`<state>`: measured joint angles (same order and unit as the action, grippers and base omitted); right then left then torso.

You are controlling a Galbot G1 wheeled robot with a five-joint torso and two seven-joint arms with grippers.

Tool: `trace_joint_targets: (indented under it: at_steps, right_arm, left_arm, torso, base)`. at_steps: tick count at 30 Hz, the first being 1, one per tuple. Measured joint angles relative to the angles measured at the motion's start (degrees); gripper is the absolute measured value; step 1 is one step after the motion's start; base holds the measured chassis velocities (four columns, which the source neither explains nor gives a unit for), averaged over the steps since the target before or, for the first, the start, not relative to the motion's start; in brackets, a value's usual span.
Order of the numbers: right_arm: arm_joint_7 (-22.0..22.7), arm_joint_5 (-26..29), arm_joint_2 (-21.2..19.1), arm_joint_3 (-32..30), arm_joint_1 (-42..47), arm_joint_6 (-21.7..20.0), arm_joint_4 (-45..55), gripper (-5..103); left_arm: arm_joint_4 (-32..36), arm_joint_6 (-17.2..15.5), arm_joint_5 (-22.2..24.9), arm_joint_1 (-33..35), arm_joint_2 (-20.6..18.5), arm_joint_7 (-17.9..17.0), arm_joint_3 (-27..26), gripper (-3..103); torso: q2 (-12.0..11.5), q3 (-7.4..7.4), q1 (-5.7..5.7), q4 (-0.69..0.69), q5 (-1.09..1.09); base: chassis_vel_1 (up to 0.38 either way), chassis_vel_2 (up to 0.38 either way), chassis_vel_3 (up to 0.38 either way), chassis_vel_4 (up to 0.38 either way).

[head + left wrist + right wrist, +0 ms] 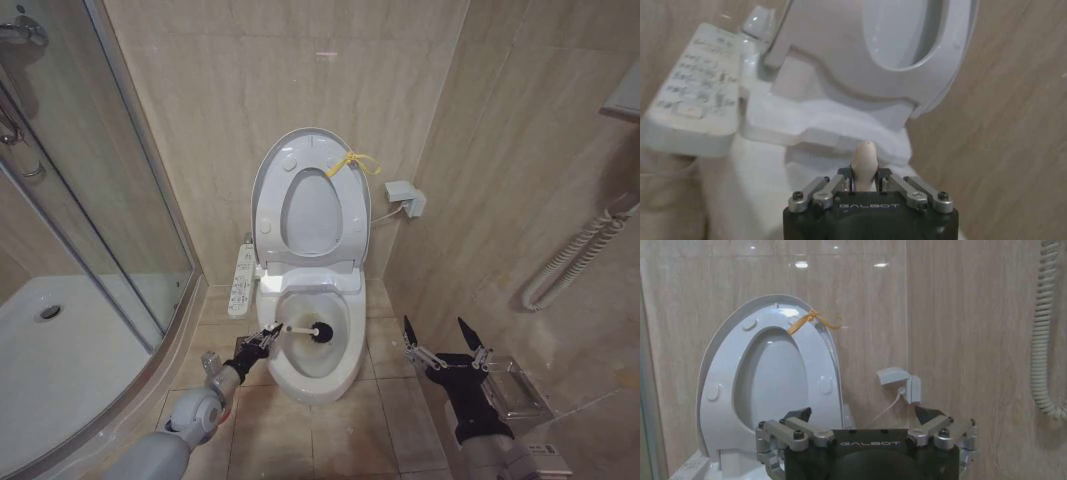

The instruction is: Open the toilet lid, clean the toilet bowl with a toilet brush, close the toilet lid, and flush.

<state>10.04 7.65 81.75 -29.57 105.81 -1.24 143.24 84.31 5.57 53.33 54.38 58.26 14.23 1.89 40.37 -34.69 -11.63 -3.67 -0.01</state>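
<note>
Grey arms carry black hands [867,417] marked GALBOT, with silver screwed knuckles.

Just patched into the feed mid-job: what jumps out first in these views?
The toilet lid stands raised against the back wall, a yellow strap tied at its top edge. Below it, the left gripper holds the toilet brush with its dark head inside the toilet bowl. The right gripper hangs open beside the bowl's right.

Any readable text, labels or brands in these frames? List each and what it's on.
"GALBOT": on the left gripper body, which is shut on the toilet brush.
"GALBOT": on the right gripper body, open.
Control panel beside the toilet bowl: button markings, too blurred to read.
</note>
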Motion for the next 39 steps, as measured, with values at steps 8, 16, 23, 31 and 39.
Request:
trace_joint_targets:
  at_steps: [8, 16, 23, 31, 39]
  right_arm:
    - [0.0, 0.0, 0.0, 0.0, 0.0, 0.0, 0.0, 100]
    - [0.0, 0.0, 0.0, 0.0, 0.0, 0.0, 0.0, 100]
    - [0.0, 0.0, 0.0, 0.0, 0.0, 0.0, 0.0, 100]
    - [0.0, 0.0, 0.0, 0.0, 0.0, 0.0, 0.0, 100]
    - [0.0, 0.0, 0.0, 0.0, 0.0, 0.0, 0.01, 100]
  left_arm:
    - [0.77, -0.62, 1.75, 0.07, -1.17, 0.57, 0.2, 21]
    - [-1.57, -0.43, -1.72, 0.03, -0.7, 0.24, 0.0, 21]
    - [4.05, -1.5, 2.24, 1.89, -4.15, 0.64, -0.36, 21]
    - [1.43, -1.29, 1.38, 1.47, -3.41, 1.68, 0.14, 21]
    - [-3.51, -0.01, -0.73, 0.26, 1.28, 3.05, 0.54, 21]
  torso:
    - [0.0, 0.0, 0.0, 0.01, 0.01]
    - [0.0, 0.0, 0.0, -0.01, 0.0]
    - [0.0, 0.0, 0.0, 0.0, 0.0]
    - [0.0, 0.0, 0.0, 0.02, 0.02]
    - [0.0, 0.0, 0.0, 0.0, 0.0]
  base:
    - [0.0, 0.0, 0.0, 0.0]
    - [0.0, 0.0, 0.0, 0.0]
    - [0.0, 0.0, 0.0, 0.0]
    - [0.0, 0.0, 0.0, 0.0]
    - [0.0, 0.0, 0.0, 0.0]
